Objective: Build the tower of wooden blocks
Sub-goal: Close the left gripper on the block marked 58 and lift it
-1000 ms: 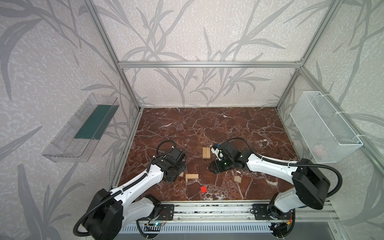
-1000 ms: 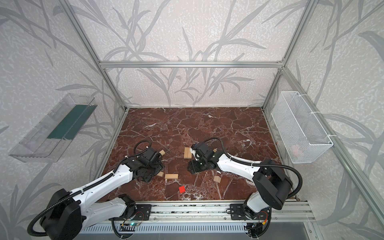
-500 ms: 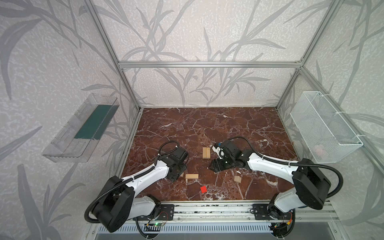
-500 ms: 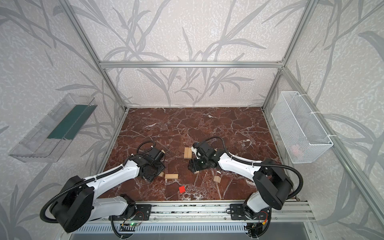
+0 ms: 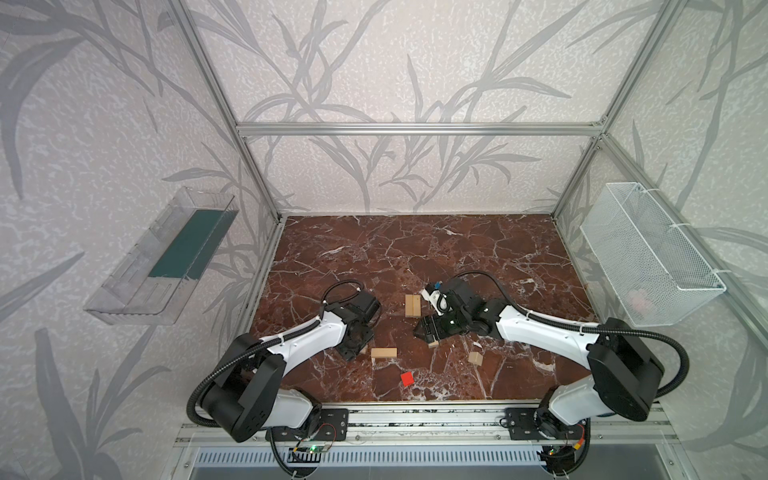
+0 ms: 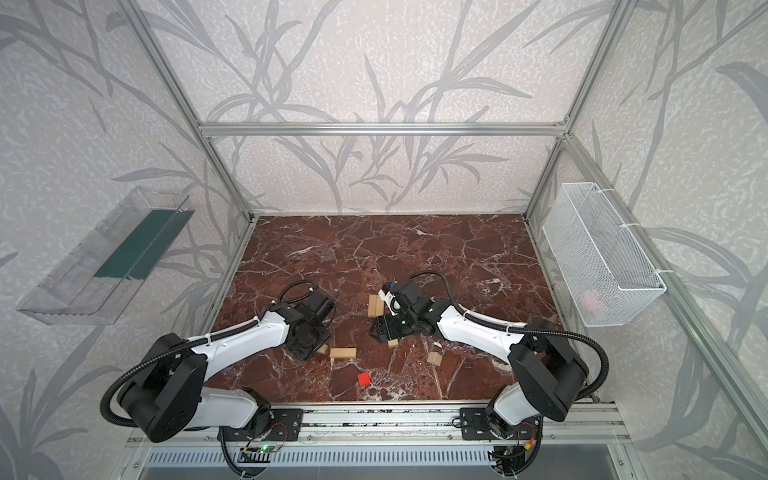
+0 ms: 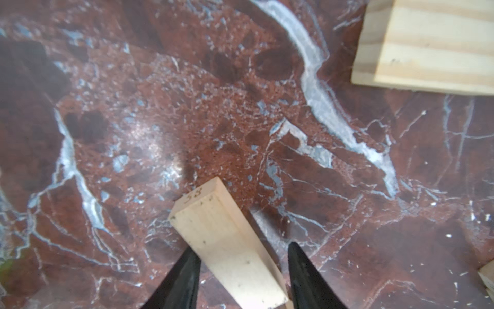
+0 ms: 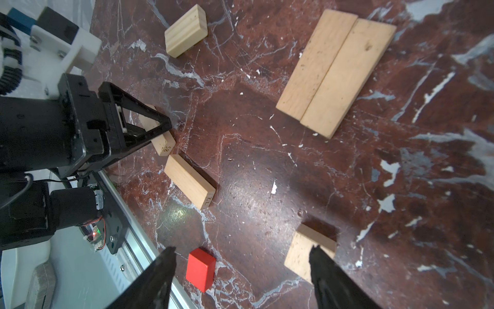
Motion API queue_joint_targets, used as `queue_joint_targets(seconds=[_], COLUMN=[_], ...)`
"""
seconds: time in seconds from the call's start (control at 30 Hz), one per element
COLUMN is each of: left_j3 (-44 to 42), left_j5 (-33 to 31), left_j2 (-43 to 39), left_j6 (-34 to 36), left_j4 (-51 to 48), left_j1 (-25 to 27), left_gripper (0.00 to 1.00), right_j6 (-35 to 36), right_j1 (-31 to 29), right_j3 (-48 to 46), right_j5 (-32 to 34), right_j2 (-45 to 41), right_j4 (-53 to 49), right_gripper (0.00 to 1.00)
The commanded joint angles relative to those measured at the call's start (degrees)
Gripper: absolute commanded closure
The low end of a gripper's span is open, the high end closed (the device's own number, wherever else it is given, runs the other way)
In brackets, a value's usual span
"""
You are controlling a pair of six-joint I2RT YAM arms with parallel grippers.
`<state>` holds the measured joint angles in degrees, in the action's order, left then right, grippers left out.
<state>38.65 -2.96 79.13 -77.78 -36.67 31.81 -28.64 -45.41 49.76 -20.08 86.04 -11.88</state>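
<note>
While the left arm reaches in from the near rail with its wrist bent down, the left gripper [image 7: 242, 248] straddles a pale bar marked 58 [image 7: 222, 235] lying flat on the marble floor [image 7: 187, 107]. One finger touches its side and a gap shows at the other, so nothing is gripped. The bar runs lengthwise between them, its numbered end just beside another bar [image 5: 383, 353]. In both top views the gripper hides most of it. The right gripper [image 8: 242, 248], low near the middle, gapes wide and empty, partly covering a small block [image 8: 299, 248].
</note>
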Motion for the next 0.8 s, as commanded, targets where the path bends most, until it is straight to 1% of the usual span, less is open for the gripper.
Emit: queue_joint_targets(seconds=[0.0, 0.27, 0.53, 0.77], left_j3=[1.2, 1.6, 2.4, 3.3], left_j5=[-1.2, -0.9, 0.6, 0.4], left_j2=[0.1, 0.1, 0.5, -0.8], left_j6=[0.1, 1.4, 4.2, 7.2], left_j4=[-1.6, -1.3, -0.1, 0.0], left_j1=[-0.3, -0.3, -0.2, -0.2], left_gripper=[0.51, 0.58, 0.67, 0.78], right_j6=[0.7, 0.0, -0.7, -2.3], right_j1=[0.3, 0.4, 0.4, 1.5], right_j3=[1.2, 1.3, 1.1, 0.4], right_j5=[-0.9, -2.2, -2.7, -4.3], right_j2=[-0.4, 0.9, 1.0, 0.9], right_j4=[0.9, 2.0, 2.7, 4.4], right_gripper=[0.22, 0.22, 0.22, 0.22])
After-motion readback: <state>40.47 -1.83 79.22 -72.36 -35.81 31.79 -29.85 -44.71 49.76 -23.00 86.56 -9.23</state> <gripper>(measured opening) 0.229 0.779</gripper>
